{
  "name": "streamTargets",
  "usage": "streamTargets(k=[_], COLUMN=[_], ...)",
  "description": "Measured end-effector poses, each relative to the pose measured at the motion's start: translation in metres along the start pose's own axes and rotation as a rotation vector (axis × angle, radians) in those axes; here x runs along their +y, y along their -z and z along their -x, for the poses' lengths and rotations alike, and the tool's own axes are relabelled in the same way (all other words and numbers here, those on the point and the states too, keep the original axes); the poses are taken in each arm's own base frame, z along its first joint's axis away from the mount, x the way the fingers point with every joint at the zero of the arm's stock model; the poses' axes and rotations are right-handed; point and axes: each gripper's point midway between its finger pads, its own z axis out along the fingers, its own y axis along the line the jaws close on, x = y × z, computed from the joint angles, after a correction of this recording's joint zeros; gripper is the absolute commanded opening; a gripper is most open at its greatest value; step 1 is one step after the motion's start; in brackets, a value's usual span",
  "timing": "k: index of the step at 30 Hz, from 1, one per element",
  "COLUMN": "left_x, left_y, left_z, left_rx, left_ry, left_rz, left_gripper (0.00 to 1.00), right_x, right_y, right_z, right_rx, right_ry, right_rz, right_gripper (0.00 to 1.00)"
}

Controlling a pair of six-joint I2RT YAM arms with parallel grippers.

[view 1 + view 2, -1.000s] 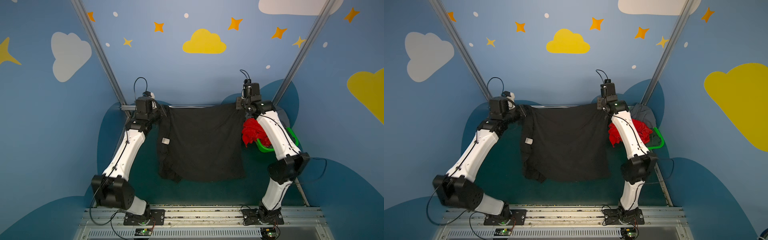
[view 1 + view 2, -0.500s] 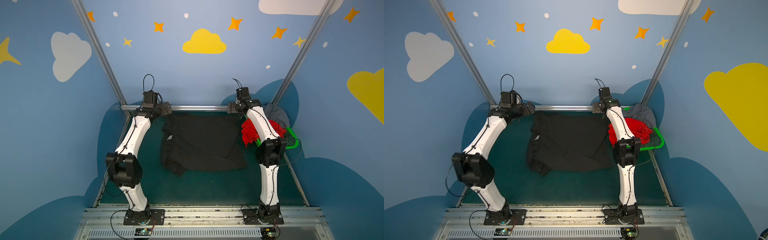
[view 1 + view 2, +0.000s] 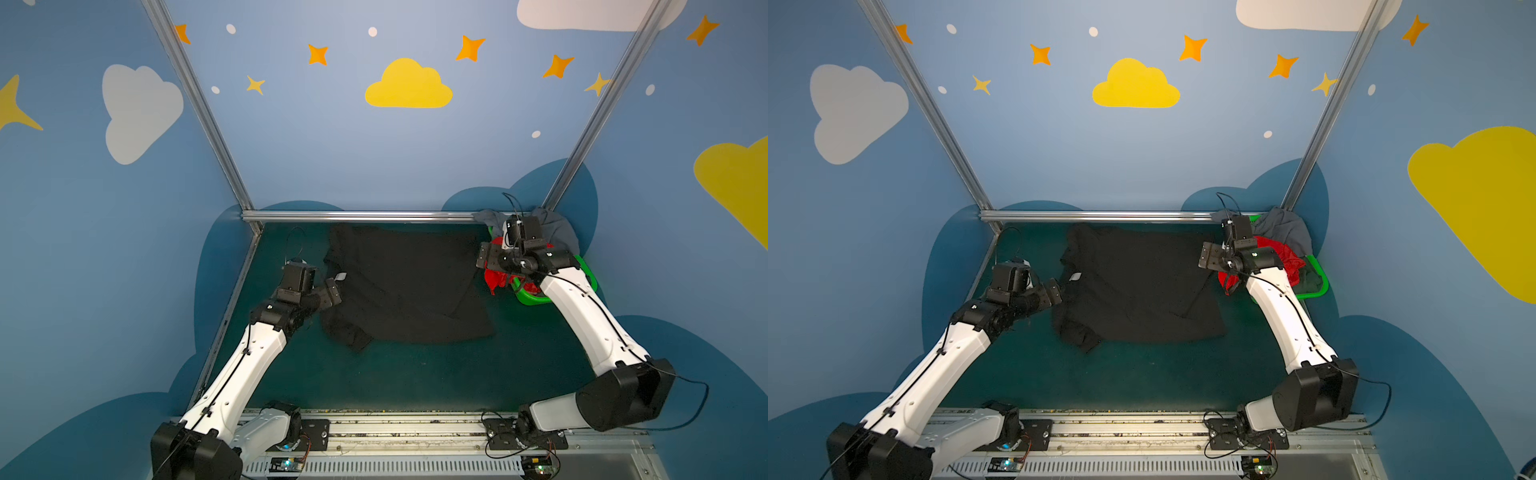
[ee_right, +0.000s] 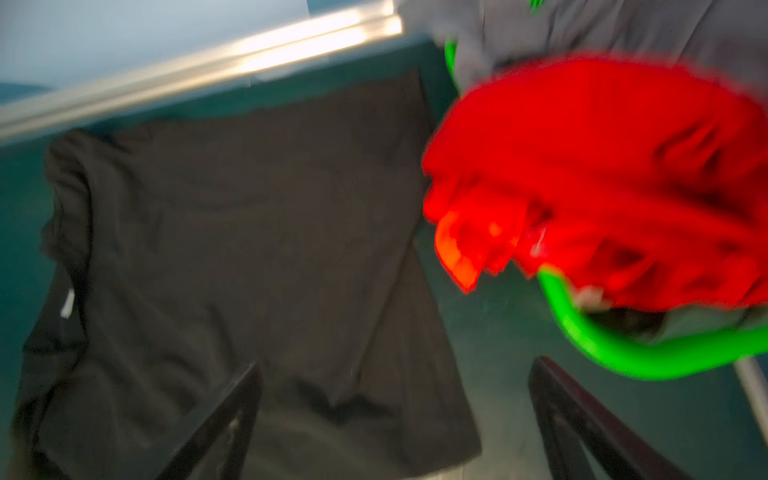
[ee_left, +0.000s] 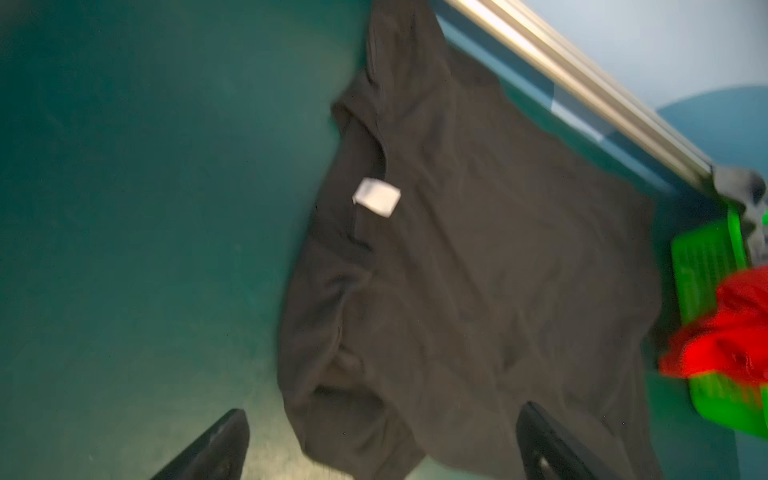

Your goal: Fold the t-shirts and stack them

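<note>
Status: plain black cloth t-shirt (image 3: 407, 282) is down on the dark teal bench (image 3: 415, 374), spread mostly flat, not folded. Its far edge lies along the aluminium rail (image 3: 353, 216) at the back. Collar side faces the left arm, and the small white neck label (image 3: 340, 276) shows there. The near-left corner is bunched into a lump, and a diagonal crease runs down the right side.

Left pincer (image 3: 332, 291): jaws wide apart, nothing in them. It hangs just beside the collar edge, near the label. Left wrist view shows both fingers (image 5: 216, 449) spread, with shirt and bench below them. Contact with the cloth: cannot tell.

Right pincer (image 3: 488, 257): also wide apart and empty, above the shirt's right edge, just beside the bright red cloth t-shirt (image 3: 496, 280). Right wrist view is blurred but shows the gap between the fingers (image 4: 224, 424).

Red shirt is heaped in the bright green plastic basket (image 3: 536, 299) at the bench's far right corner, spilling over the rim toward the black one. Grey cloth t-shirt (image 3: 557, 228) drapes over the basket's far side.
</note>
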Motion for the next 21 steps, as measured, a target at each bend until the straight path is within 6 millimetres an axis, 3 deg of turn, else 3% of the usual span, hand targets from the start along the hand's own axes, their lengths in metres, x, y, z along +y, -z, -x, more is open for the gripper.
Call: streamTargets(k=[2, 6, 8, 11, 21], left_x=[0.000, 0.009, 0.016, 0.019, 0.008], left_y=[0.000, -0.012, -0.020, -0.026, -0.055], left_z=[-0.022, -0.070, -0.093, -0.112, -0.136], left_rx=[0.035, 0.140, 0.203, 0.251, 0.337], left_ry=[-0.003, -0.006, -0.004, 0.002, 0.043], left_rz=[-0.023, -0.040, -0.031, -0.040, -0.071], left_gripper=[0.86, 0.70, 0.67, 0.66, 0.60], right_x=[-0.006, -0.011, -0.010, -0.006, 0.001], right_y=[-0.005, -0.004, -0.002, -0.001, -0.013], right_z=[-0.035, -0.075, -0.084, -0.089, -0.111], right_rx=[0.066, 0.130, 0.137, 0.142, 0.205], right_ry=[-0.023, -0.063, -0.080, -0.100, -0.150], right_rz=[0.015, 0.049, 0.071, 0.104, 0.161], right_gripper=[0.98, 0.98, 0.98, 0.98, 0.98])
